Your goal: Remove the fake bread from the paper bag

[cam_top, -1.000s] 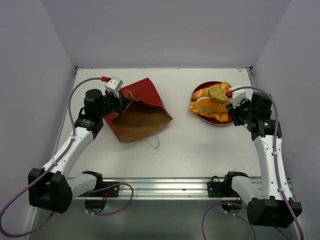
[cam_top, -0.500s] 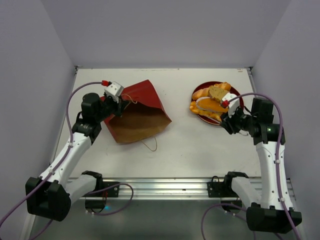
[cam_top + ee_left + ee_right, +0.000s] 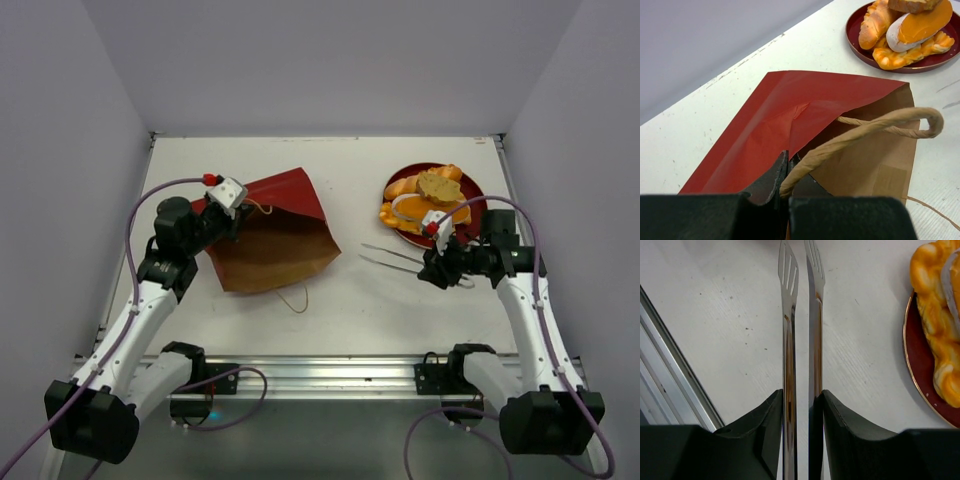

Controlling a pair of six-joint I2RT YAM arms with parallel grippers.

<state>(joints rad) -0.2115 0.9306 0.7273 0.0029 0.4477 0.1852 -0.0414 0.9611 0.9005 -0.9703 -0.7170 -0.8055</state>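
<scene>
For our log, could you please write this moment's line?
left hand shut on paper bag | right hand holds tongs | fake bread on plate

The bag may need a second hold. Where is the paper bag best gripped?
Probably the lower loop handle, approached from the near side. It lies loose on the table past the open mouth, thin enough for jaws; the paper bag lies on its side, and the left gripper holds its upper lip.
</scene>
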